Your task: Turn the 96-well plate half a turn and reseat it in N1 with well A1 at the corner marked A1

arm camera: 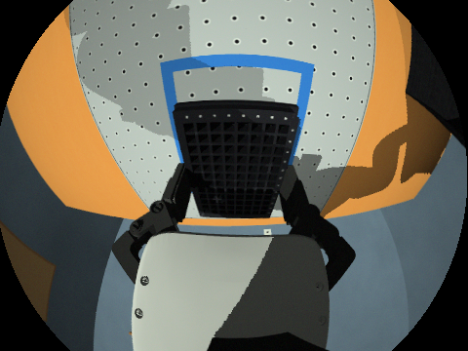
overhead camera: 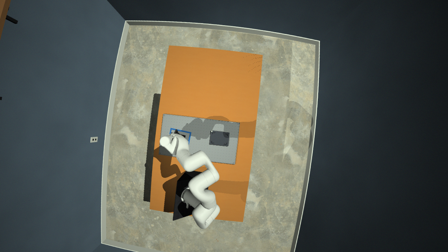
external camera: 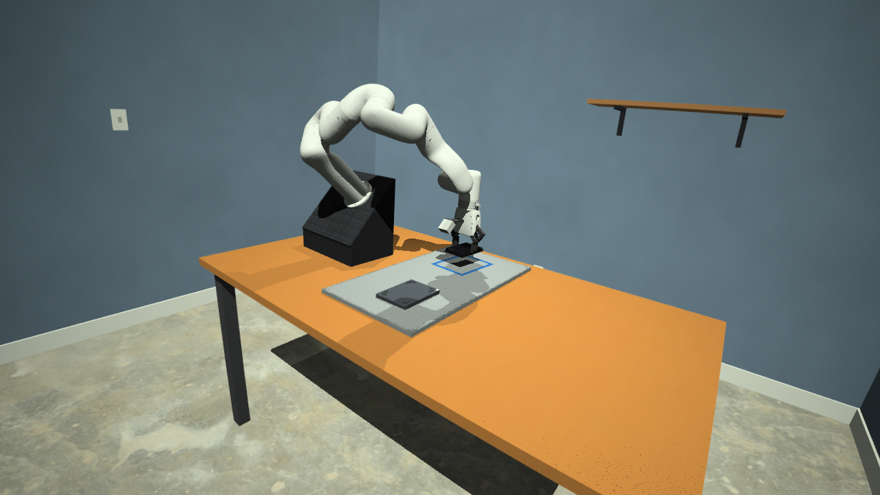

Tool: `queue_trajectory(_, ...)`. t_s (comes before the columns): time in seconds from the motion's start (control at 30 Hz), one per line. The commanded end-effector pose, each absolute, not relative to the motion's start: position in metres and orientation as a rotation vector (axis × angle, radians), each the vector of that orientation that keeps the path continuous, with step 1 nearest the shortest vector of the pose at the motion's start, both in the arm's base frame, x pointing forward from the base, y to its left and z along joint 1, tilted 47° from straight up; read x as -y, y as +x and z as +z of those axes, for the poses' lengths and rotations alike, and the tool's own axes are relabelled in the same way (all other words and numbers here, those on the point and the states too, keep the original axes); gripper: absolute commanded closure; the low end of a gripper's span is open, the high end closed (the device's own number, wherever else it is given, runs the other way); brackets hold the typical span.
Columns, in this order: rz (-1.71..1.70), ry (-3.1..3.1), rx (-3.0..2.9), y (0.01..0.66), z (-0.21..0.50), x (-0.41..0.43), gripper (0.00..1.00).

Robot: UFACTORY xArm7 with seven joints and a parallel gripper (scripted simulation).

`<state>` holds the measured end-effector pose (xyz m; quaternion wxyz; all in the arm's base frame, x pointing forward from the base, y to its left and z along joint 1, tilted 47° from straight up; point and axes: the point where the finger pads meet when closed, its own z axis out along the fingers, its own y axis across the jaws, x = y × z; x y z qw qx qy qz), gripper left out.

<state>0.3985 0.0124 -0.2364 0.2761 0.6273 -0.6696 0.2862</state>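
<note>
Blue-grey walls enclose an orange rectangular worktop (external camera: 553, 357) carrying a pale grey perforated deck plate (external camera: 369, 289). On that deck, the blue taped outline B1 (arm camera: 236, 61) lies well apart from the dark grey square plate nest N1 (external camera: 407, 293). The white arm's black gripper (arm camera: 236, 198) is clenched on the black gridded 96-well plate (arm camera: 234, 163), holding it level just above the blue outline, its shadow falling inside the tape.
</note>
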Motion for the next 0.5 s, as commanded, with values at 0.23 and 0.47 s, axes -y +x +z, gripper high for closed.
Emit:
queue_trajectory(0.23, 0.769, 1.689, 1.801, 0.400, -0.249, -0.001, 1.00)
queue_trajectory(0.47, 0.769, 1.689, 1.801, 0.399, -0.255, 0.005, 1.00)
